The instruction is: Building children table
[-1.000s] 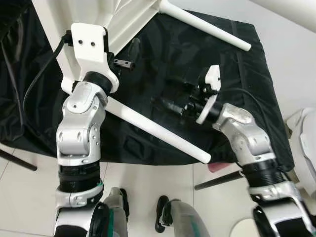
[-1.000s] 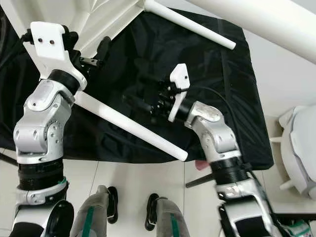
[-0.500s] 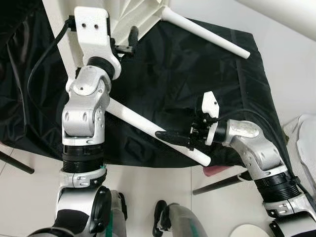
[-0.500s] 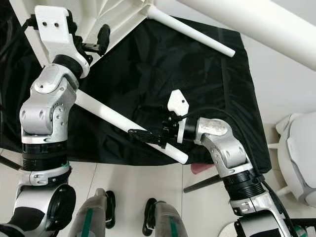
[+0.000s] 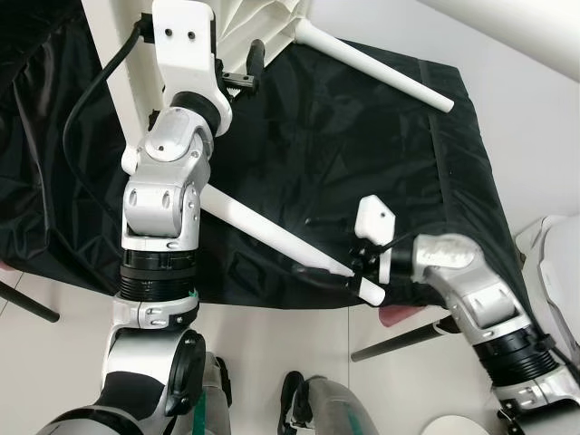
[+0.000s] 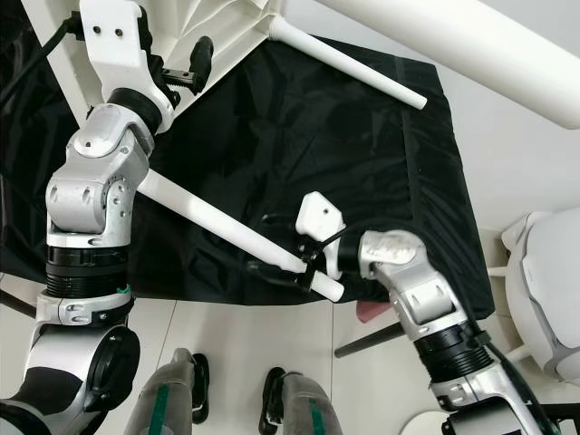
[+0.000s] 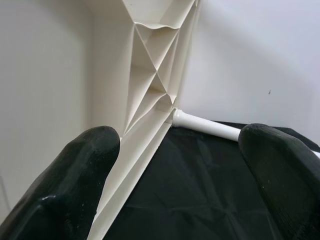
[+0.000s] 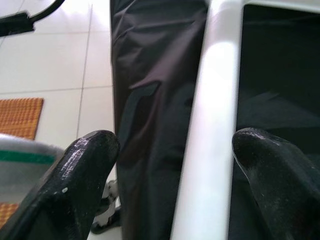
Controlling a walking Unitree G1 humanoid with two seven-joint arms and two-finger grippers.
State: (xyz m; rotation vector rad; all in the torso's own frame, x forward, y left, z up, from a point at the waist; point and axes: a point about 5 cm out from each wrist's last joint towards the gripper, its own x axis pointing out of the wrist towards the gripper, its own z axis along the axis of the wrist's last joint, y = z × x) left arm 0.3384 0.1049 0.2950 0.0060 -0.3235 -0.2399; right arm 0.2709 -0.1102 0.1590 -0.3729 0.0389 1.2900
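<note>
The white children's table [image 5: 258,18] lies tilted, underside showing, on a black cloth [image 5: 381,154]. One fitted leg [image 5: 376,65] points right. Another white leg [image 5: 272,234] runs from under my left arm down to the cloth's front edge. My left gripper [image 7: 180,145] is open at the table's ribbed underside [image 7: 155,90], one finger on each side of a rib edge. My right gripper [image 6: 263,243] is open and straddles the lower leg [image 8: 210,130] near its free end, a finger on each side, not closed on it.
The cloth's front edge drops to a white tile floor [image 5: 54,362], where my feet [image 5: 294,412] stand. A black stand leg [image 5: 399,340] and a pink object [image 5: 399,314] sit under the right corner. A white rounded object [image 5: 553,258] is at the right. A thick white tube [image 6: 471,50] crosses the top right.
My right gripper has swung down and back toward me from mid-cloth to the free end of the lower leg and now straddles it. My left arm has risen toward the table's underside.
</note>
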